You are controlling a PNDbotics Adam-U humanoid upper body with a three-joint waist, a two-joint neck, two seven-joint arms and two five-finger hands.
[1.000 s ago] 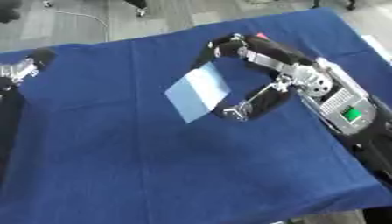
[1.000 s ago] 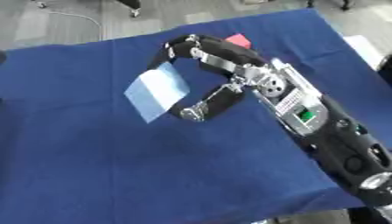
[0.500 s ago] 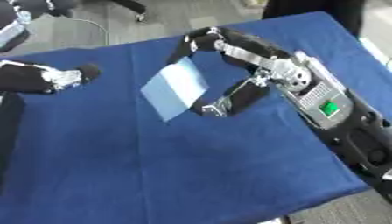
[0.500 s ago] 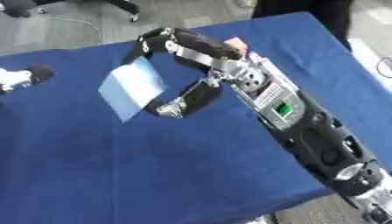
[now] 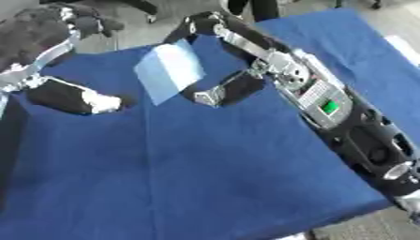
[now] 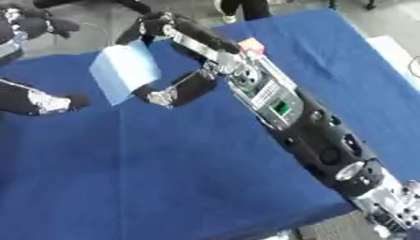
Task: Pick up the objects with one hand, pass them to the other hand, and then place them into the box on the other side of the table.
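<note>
We see our right hand (image 5: 220,70) reaching across the blue table (image 5: 221,178) toward eleven o'clock, fingers above and thumb below pinching a pale blue block (image 5: 170,69) held up over the cloth. Our left hand (image 5: 78,96) hovers at nine o'clock, just beside the block's lower corner without touching it; we cannot tell how its fingers stand. A small pink thing (image 6: 251,46) shows behind the right arm.

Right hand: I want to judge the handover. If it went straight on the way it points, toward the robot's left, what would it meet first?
Probably the left hand. The right hand holds the light blue block between them; depth is unclear.
</note>
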